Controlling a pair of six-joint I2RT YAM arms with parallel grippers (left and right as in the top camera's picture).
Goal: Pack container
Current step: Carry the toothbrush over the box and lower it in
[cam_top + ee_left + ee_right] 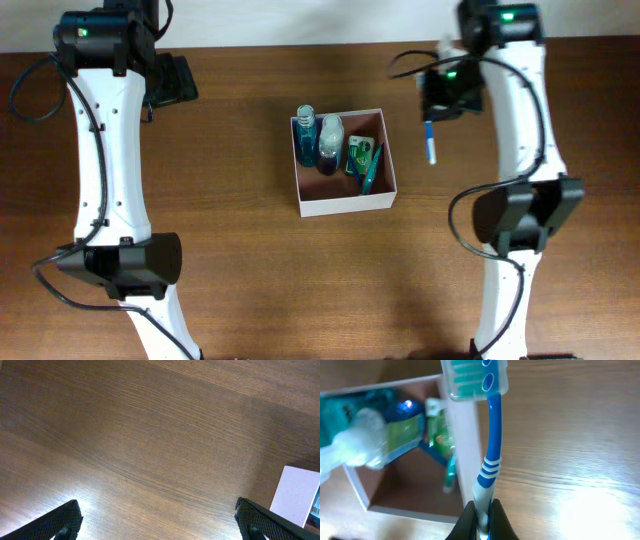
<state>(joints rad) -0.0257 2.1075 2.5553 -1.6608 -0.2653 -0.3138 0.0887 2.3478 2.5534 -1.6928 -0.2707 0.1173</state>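
Observation:
The container [345, 205], a square white-walled box with a reddish-brown inside, sits mid-table and holds two clear bottles [318, 138], a green packet [359, 155] and a teal item. My right gripper [481, 519] is shut on the handle of a blue-and-white toothbrush [490, 455], held above the table to the right of the container; the toothbrush also shows in the overhead view [431, 142]. Its brush head [475, 377] hangs just right of the container. My left gripper [157, 522] is open and empty over bare wood, far left of the container [296, 494].
The wooden table [230, 250] surrounds the container. Both arm bases [125, 265] [520, 215] stand on the near side, left and right of it.

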